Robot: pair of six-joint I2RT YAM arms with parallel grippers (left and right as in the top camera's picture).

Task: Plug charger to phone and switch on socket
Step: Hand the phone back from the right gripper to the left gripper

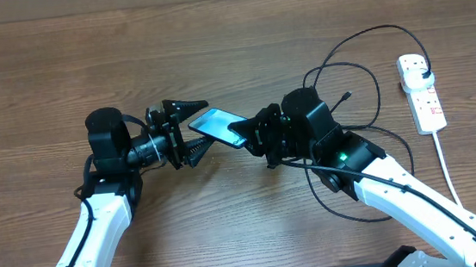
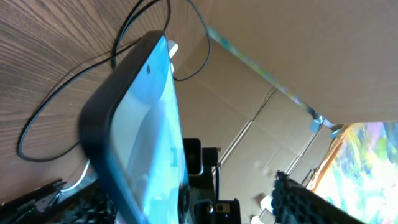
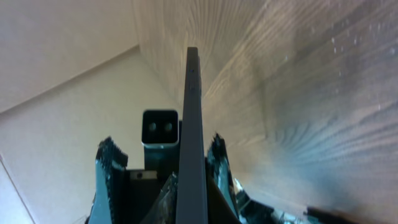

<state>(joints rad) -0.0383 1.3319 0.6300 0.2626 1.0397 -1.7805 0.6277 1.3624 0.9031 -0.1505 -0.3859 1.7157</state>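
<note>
The phone, its screen glowing light blue, is held off the table between the two arms. My right gripper is shut on its right end; in the right wrist view the phone stands edge-on between the jaws. My left gripper is open around the phone's left end; in the left wrist view the phone lies near one finger, the other finger far off. The black charger cable loops on the table, its connector tip free, its plug in the white socket.
The socket's white cord runs down the right side towards the front edge. Charger cable loops lie under and around my right arm. The cable also shows on the wood in the left wrist view.
</note>
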